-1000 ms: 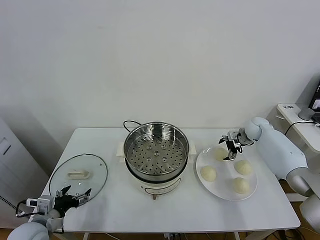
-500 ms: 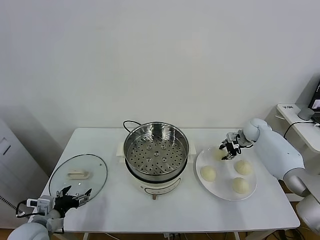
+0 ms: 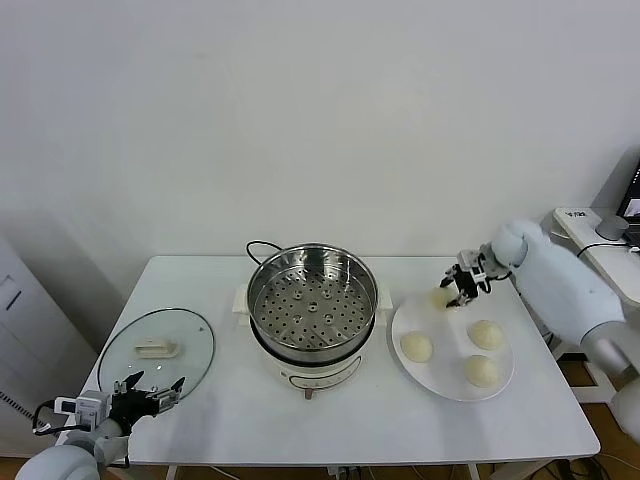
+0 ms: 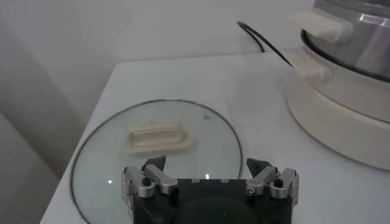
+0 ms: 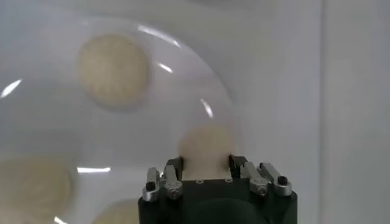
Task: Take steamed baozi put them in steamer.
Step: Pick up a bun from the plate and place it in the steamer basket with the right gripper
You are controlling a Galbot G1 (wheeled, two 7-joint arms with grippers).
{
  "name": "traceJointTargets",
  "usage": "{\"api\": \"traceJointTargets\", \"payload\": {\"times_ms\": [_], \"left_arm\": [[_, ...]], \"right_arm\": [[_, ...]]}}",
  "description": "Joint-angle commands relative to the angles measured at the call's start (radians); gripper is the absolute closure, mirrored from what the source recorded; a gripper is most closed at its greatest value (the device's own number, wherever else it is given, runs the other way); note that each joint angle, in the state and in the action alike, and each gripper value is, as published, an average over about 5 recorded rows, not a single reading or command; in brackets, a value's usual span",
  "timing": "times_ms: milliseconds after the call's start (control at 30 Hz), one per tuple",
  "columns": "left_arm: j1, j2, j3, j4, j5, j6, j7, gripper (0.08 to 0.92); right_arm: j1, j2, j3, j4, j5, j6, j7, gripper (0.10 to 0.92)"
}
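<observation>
My right gripper (image 3: 458,288) is shut on one cream-white baozi (image 3: 441,297) and holds it just above the back edge of the white plate (image 3: 450,352). The right wrist view shows that baozi (image 5: 206,148) squeezed between the two fingers of the gripper (image 5: 206,163). Three more baozi lie on the plate, at the left (image 3: 416,347), the right (image 3: 487,334) and the front (image 3: 482,371). The shiny steamer (image 3: 312,305) stands empty at the table's middle, left of the plate. My left gripper (image 3: 150,394) waits open at the front left corner.
A round glass lid (image 3: 157,347) with a white handle lies flat at the left, right in front of the left gripper (image 4: 210,165). The steamer's black cord (image 3: 258,246) runs off behind the pot. A second table (image 3: 600,250) stands to the right.
The right gripper has shut on the back baozi and lifted it slightly off the plate. The left arm has not moved.
</observation>
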Motion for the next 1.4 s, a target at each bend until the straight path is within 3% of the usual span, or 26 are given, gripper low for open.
{"api": "traceJointTargets", "payload": {"times_ms": [33,467,1000,1400], "left_arm": [[0.001,0.006,-0.003,-0.003,0.0,0.0,0.0,0.177],[-0.006,0.01,-0.002,-0.005,0.0,0.002,-0.001,0.177],[0.004,0.007,-0.009,-0.009,0.002,-0.001,-0.001,0.177],[0.006,0.006,-0.008,-0.007,0.004,-0.002,0.0,0.177]], "right_arm": [[0.297,0.008,-0.15,0.058,0.122,0.232,-0.112,0.526],[0.368,0.276,-0.174,0.108,0.081,0.564,-0.114,0.525],[0.264,0.399,-0.17,0.225,-0.135,0.575,-0.12,0.523],[0.113,0.455,-0.109,0.211,-0.348,0.575,-0.142,0.524]]}}
